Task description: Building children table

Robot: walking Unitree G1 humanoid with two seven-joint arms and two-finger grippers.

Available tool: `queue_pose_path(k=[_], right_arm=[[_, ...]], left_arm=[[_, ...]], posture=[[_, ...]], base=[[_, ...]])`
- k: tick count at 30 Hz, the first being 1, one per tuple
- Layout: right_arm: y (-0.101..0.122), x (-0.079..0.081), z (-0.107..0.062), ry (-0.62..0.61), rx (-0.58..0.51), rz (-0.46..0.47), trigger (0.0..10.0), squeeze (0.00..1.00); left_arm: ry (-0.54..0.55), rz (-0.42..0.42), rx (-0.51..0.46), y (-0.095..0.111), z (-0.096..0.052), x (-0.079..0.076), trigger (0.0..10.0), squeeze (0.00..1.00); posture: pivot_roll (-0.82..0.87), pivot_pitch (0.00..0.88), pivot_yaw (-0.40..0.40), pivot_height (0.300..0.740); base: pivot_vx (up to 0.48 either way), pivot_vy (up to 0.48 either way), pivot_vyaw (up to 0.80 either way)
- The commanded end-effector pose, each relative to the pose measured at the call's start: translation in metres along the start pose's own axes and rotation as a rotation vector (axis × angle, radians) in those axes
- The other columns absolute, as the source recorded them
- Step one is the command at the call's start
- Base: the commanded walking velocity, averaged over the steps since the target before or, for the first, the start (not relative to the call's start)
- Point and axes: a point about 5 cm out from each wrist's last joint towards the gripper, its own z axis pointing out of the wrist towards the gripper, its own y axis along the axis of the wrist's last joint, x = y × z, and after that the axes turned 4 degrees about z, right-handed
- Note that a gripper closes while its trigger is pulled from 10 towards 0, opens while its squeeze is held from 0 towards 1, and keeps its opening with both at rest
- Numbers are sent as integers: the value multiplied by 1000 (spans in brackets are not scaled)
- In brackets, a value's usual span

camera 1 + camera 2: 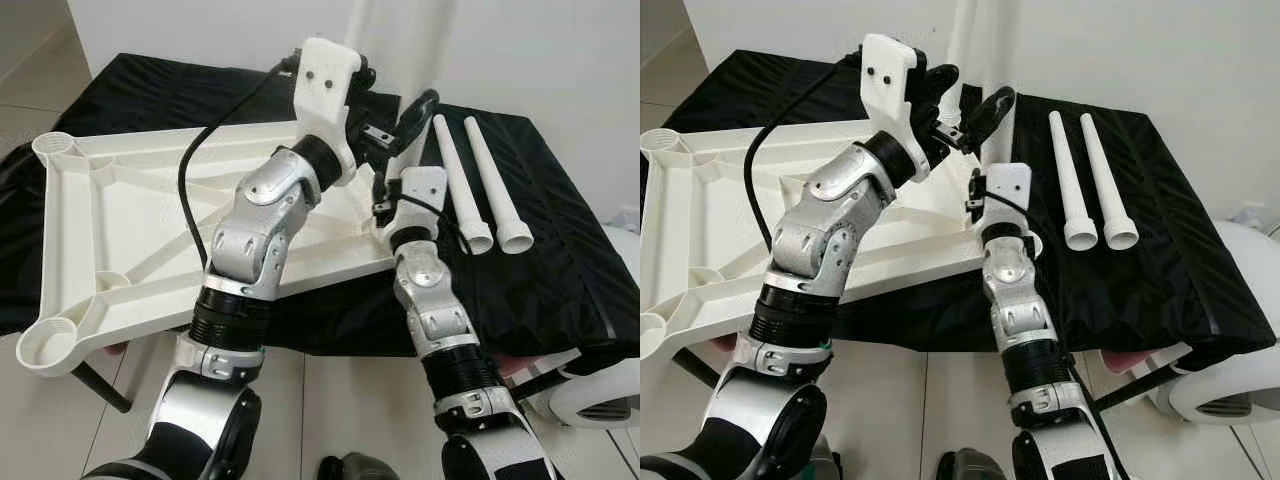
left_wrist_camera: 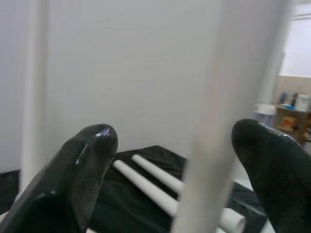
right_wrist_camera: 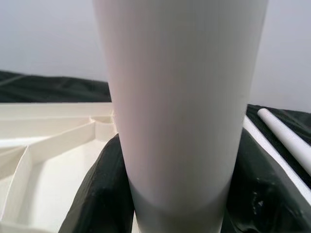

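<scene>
White plastic tabletop [image 1: 130, 230] lies upside down on a black cloth [image 1: 540, 250], ribs and corner sockets facing up. One table leg [image 3: 180, 107] stands upright at the far right corner socket, w/ both arms working on another, held in the air nearer the robot. Two spare legs [image 1: 485, 190] lie side by side on the cloth, just right of the tabletop, wide ends toward the robot.

Right gripper [image 3: 177, 194] is closed round the held leg low down; both black fingers press the tube's sides. Left gripper [image 2: 175, 165] sits higher up the same leg, jaws spread wide w/ the tube between them; fingers [image 2: 82, 174] not touching it, so no grip there now.

Step in hand, as I judge it: passing this leg from left gripper to right, to bring it to the near right corner socket. To do it well:
- keep the leg plumb; any tilt prob. jams it in the socket.
- right holds firm at the base, left stays open and backs clear of the leg.
- once at the socket, push straight down along the tube's axis, no side load.
- tabletop overhangs the near-left edge, so go easy; hard push could tip or slide it.

Whether the far leg is fully seated can't be told; arms hide the socket.
</scene>
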Motion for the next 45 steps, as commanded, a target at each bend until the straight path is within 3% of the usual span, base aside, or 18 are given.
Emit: queue_pose_path(k=[1, 5, 10, 18, 34, 45], right_arm=[[8, -11, 4, -12, -41, 16, 10000, 0], [10, -22, 7, -38, -38, 31, 10000, 0], [12, -35, 12, -71, -39, 12, 10000, 0], [14, -29, 12, -50, -42, 40, 10000, 0], [14, -29, 13, -43, -39, 33, 10000, 0], [14, -30, 12, -49, -40, 32, 10000, 0]], left_arm=[[55, -6, 27, -5, -3, 3, 10000, 0], [54, 27, 119, -25, -12, 5, 10000, 0], [54, 73, 421, -83, -26, -4, 10000, 0], [-2, 111, 576, -111, -28, -19, 10000, 0], [-218, 167, 674, -137, -30, -62, 10000, 0], [-251, 189, 741, -148, -34, -70, 10000, 0]], posture=[[80, 0, -102, 740], [78, 0, -101, 740], [78, 0, -101, 740], [77, 1, -104, 740], [68, 2, -97, 740], [66, 1, -95, 740]], base=[[0, 0, 0], [0, 0, 0], [0, 0, 0], [0, 0, 0], [0, 0, 0], [0, 0, 0]])
